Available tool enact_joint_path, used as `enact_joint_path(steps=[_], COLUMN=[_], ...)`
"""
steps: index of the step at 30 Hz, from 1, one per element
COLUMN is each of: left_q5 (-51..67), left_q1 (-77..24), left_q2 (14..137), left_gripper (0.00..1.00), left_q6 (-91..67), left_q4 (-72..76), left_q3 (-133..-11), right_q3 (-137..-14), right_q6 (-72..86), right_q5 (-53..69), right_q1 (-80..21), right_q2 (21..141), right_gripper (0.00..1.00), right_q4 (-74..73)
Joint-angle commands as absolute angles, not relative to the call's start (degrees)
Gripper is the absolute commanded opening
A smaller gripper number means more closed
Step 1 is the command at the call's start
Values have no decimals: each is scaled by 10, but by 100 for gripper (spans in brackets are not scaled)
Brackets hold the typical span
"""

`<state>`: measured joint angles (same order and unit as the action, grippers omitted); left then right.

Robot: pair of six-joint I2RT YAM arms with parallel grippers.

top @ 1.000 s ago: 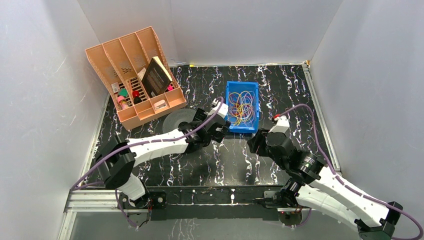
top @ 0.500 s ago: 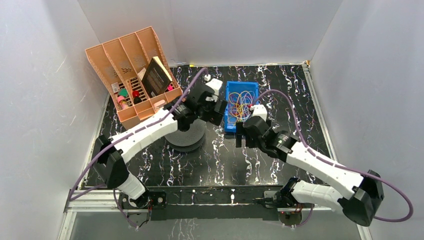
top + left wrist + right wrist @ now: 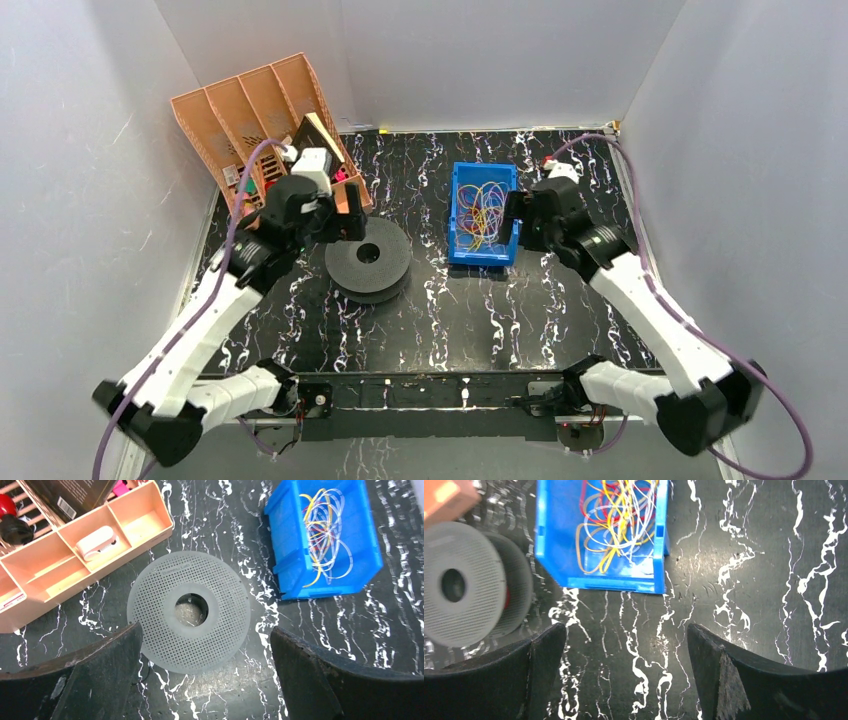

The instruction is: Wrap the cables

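The cables [image 3: 481,210] lie as a loose tangle of yellow, orange, red and purple wires in a blue bin [image 3: 459,243]. They also show in the left wrist view as cables [image 3: 323,530] and in the right wrist view as cables [image 3: 620,515]. A grey perforated spool [image 3: 368,258] lies flat on the table, left of the bin. My left gripper [image 3: 345,220] hangs open above the spool's [image 3: 189,611] far left side, its jaws empty [image 3: 205,634]. My right gripper [image 3: 515,224] is open at the bin's right side, above bare table [image 3: 626,630], holding nothing.
An orange compartment organizer [image 3: 250,110] stands at the back left with a dark book [image 3: 313,152] and small items in it, close behind my left gripper. The blue bin [image 3: 555,530] and the spool [image 3: 461,585] are up-left in the right wrist view. White walls enclose the black marbled table.
The left gripper has swung left from the bin to above the spool near the organizer. The right gripper has moved from the near middle to the bin's right side and opened wide.
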<state>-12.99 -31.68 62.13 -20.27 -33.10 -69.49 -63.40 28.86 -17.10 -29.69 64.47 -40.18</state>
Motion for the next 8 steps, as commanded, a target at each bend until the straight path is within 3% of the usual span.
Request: enact_joint_path(steps=[1,8], left_q5=[-116,-117], left_q1=[-319,-319], left_q2=[521,443], left_gripper=[98,99], left_q6=[-171,-127], left_q4=[-305,-300], left_q3=[-664,-628], right_q3=[-638,-617], right_q6=[267,235], right_q5=[-155,-114], right_q1=[-298,-298], right_q2=[545,509], right_gripper=[98,98], right_q4=[-381,-366])
